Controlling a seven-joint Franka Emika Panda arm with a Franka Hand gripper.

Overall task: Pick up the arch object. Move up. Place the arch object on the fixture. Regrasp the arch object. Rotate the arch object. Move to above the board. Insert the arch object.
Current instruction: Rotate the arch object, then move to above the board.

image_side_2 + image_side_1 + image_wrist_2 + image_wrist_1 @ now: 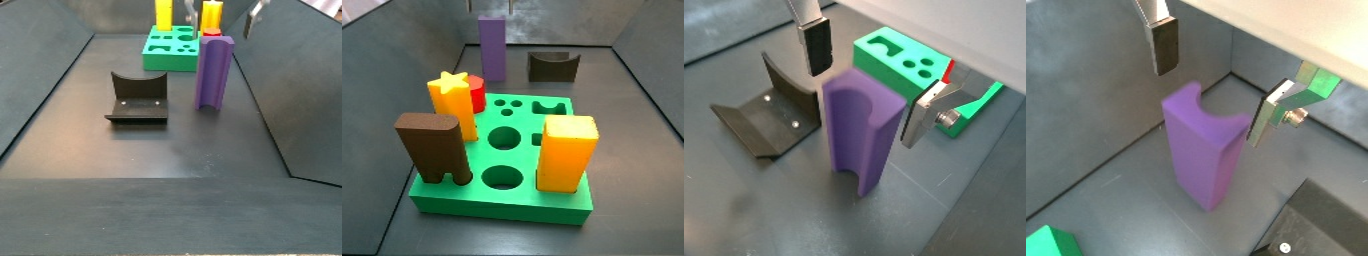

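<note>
arch object (861, 135) stands upright on the floor, free | fingers (815, 47) wide, straddling its top | your risk: an off-centre close tips it toward fixture (767, 115)

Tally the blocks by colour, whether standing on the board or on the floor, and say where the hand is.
Purple: 1, the arch object, on the floor
Dark brown: 1
Orange-yellow: 1
Yellow star-topped: 1
Red: 1
Total: 5
The hand is open, straddling the arch object's top.
</note>
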